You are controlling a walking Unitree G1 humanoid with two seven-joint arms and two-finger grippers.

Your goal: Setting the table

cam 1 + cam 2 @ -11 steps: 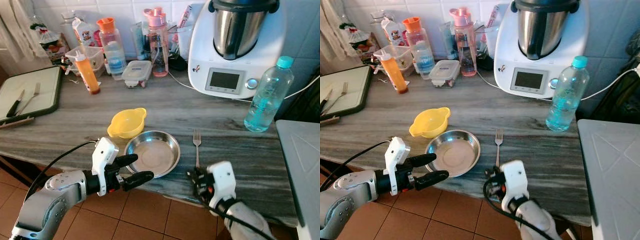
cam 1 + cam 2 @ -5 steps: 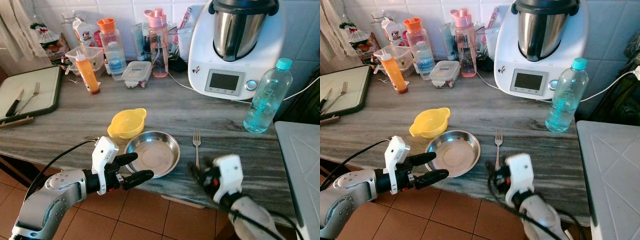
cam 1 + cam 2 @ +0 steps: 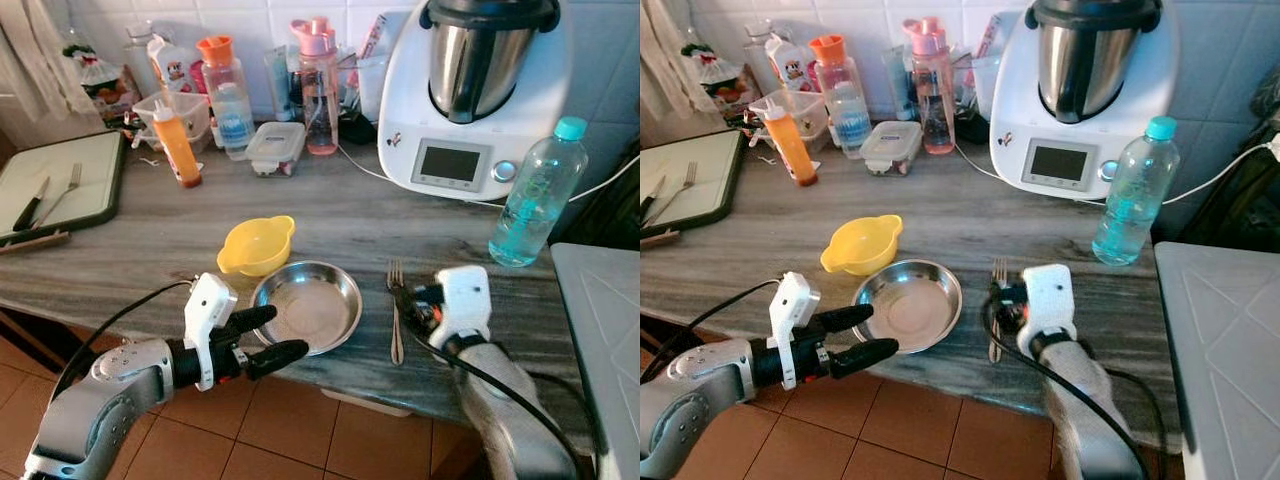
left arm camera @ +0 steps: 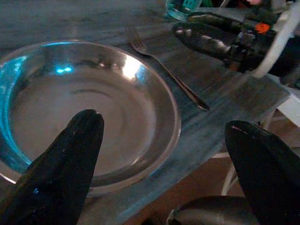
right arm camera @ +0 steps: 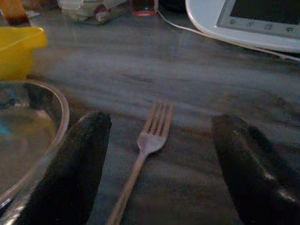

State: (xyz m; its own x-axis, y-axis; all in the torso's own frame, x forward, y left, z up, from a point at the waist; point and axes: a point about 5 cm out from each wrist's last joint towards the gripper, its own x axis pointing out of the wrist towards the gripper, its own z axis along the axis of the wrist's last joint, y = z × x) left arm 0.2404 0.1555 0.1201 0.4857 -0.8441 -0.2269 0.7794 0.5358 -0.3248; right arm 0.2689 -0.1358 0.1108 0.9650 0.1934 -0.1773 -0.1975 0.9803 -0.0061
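My right claw [image 3: 412, 305] spread wide over slim metal fork [image 3: 396, 318] on grey marbled counter [image 3: 150, 250]; lower straight, pinch handle centre. Left claw [image 3: 262, 335] open, near round steel bowl [image 3: 306, 305].

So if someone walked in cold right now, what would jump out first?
Probably the right tool, open and poised over the fork lying beside the steel bowl near the counter's front edge. Next, the left tool, open at the bowl's near rim, and the big white kitchen machine against the tiles.
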